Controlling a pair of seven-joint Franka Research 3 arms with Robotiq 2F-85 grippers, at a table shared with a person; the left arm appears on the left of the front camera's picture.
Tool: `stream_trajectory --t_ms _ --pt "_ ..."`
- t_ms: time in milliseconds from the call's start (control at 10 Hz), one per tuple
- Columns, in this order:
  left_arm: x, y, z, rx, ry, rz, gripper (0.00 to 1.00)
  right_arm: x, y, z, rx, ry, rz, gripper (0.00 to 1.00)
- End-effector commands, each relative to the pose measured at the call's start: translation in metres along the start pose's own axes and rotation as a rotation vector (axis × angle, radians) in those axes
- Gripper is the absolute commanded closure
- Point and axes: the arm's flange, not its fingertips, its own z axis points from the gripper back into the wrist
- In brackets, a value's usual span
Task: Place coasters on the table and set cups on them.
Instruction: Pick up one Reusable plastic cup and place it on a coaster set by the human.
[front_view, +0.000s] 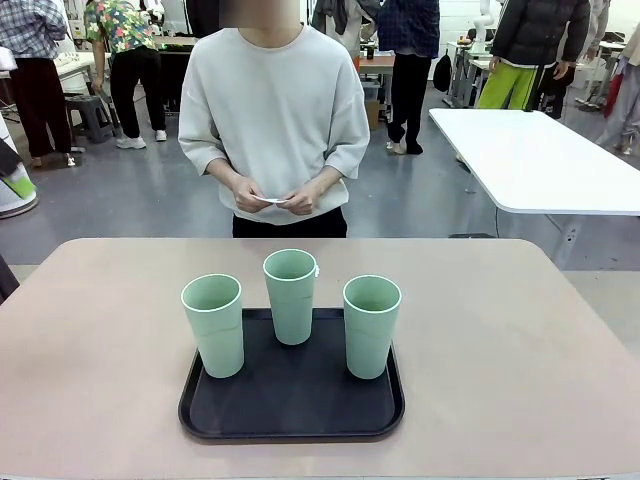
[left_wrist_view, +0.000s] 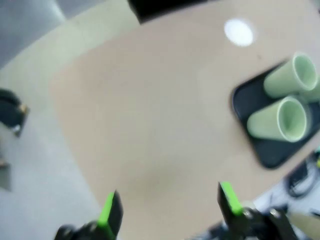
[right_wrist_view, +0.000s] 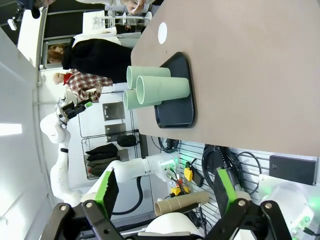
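Three mint-green cups stand upright on a black tray (front_view: 290, 405) in the middle of the beige table (front_view: 520, 340): one at the left (front_view: 213, 325), one at the back (front_view: 290, 295), one at the right (front_view: 371, 325). A white coaster (right_wrist_view: 162, 32) lies on the table just beyond the tray; it is also in the left wrist view (left_wrist_view: 239, 32). The person at the far side holds a thin white coaster (front_view: 270, 200) in both hands. My left gripper (left_wrist_view: 169, 202) is open above bare table, away from the cups (left_wrist_view: 280, 117). My right gripper (right_wrist_view: 165, 186) is open off the table's near edge, facing the cups (right_wrist_view: 162, 90).
A white-topped table (front_view: 540, 160) stands at the back right, off the beige table. Several people stand farther back in the room. Bare table top stretches to both sides of the tray (left_wrist_view: 270, 150) and in front of it.
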Motion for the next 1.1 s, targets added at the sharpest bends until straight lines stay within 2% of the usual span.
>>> stream_trajectory --t_ms 0,400,500,600,700,1000 --pt "0.0 -0.029 -0.03 0.033 0.06 -0.254 0.0 0.0 0.0 0.0 0.019 -0.006 0.012 0.0" --pt "-0.012 -0.083 -0.056 -0.009 0.145 -0.472 0.0 0.0 0.0 0.0 0.019 -0.006 0.012 0.0" --pt "-0.016 -0.09 -0.063 -0.036 0.164 -0.491 0.0 0.0 0.0 0.0 0.019 -0.006 0.012 0.0" --pt "-0.014 -0.086 -0.062 -0.083 0.136 -0.444 0.0 0.0 0.0 0.0 0.019 -0.006 0.012 0.0" --pt "-0.006 -0.094 -0.063 -0.029 0.154 -0.448 0.0 0.0 0.0 0.0 0.019 -0.006 0.012 0.0" --pt "-0.006 -0.094 -0.063 -0.029 0.154 -0.448 0.0 0.0 0.0 0.0 0.019 -0.006 0.012 0.0"
